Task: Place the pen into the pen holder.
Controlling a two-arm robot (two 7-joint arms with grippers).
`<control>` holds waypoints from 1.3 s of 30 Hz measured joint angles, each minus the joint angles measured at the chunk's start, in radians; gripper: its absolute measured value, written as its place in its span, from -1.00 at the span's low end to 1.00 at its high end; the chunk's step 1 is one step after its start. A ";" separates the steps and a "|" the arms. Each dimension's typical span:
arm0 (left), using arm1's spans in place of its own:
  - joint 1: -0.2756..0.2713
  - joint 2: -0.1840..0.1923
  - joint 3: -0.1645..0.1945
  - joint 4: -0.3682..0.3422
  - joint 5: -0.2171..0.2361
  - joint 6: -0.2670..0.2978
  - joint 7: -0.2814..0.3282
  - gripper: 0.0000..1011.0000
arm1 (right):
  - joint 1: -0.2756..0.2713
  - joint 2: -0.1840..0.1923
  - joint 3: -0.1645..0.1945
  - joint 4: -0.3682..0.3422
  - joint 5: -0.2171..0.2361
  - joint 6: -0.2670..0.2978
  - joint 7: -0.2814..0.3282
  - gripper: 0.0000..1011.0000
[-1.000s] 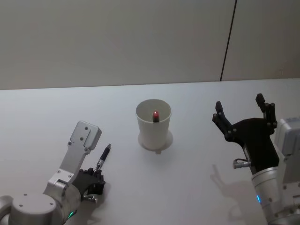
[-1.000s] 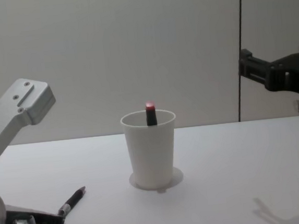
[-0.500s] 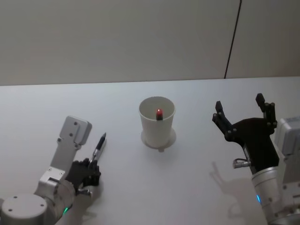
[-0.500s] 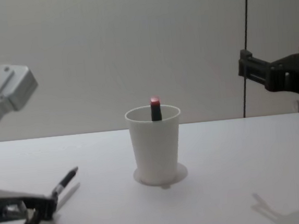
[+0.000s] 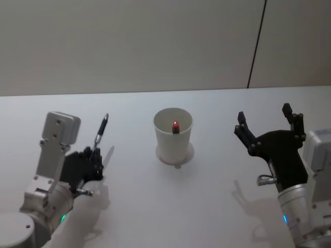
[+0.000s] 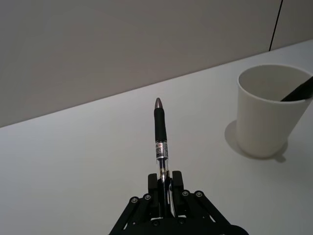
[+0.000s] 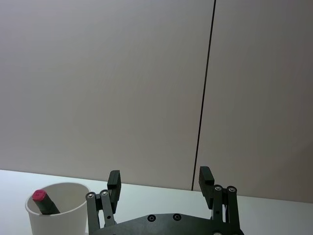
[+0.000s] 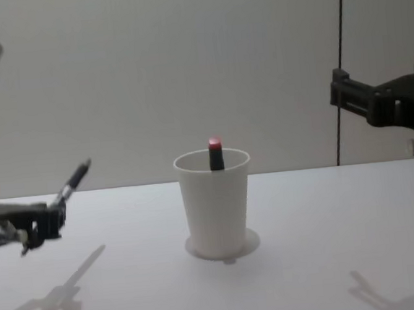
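Fingers point(image 6: 177, 180) of left gripper point(image 6: 165, 182) around pen point(image 6: 159, 128), rear end hidden

Inside the cup point(image 8: 216, 205), the red-topped pen point(image 8: 215, 154) shows just its top, and the cup's wall hides the rest. Left of the cup, the pen point(image 6: 160, 137) has its back end buried in the left gripper point(image 6: 165, 179). Right of the cup, the right gripper point(image 5: 265, 114) runs off the chest view's edge, one finger cut short.

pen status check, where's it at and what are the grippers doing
Left gripper shut on the pen, held above the table, left of the pen holder. Right gripper open, empty, right of it. Red-capped pen already in the holder; nothing between.
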State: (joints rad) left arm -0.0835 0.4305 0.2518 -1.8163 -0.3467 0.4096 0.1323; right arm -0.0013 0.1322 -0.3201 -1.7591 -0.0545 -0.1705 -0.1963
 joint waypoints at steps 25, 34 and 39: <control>-0.013 -0.003 -0.034 0.058 -0.011 -0.433 -0.174 -0.65 | 0.000 0.000 0.000 0.000 0.000 0.000 0.000 0.98; -0.046 -0.009 -0.038 0.118 -0.035 -0.567 -0.326 -0.65 | 0.000 0.000 0.000 0.000 0.000 0.000 0.000 0.98; -0.065 -0.011 -0.040 0.152 -0.053 -0.619 -0.411 -0.65 | 0.000 0.000 0.000 0.000 0.000 0.000 0.000 0.98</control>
State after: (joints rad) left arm -0.1485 0.4196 0.2120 -1.6645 -0.3993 -0.2092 -0.2786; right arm -0.0013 0.1323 -0.3201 -1.7590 -0.0545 -0.1704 -0.1962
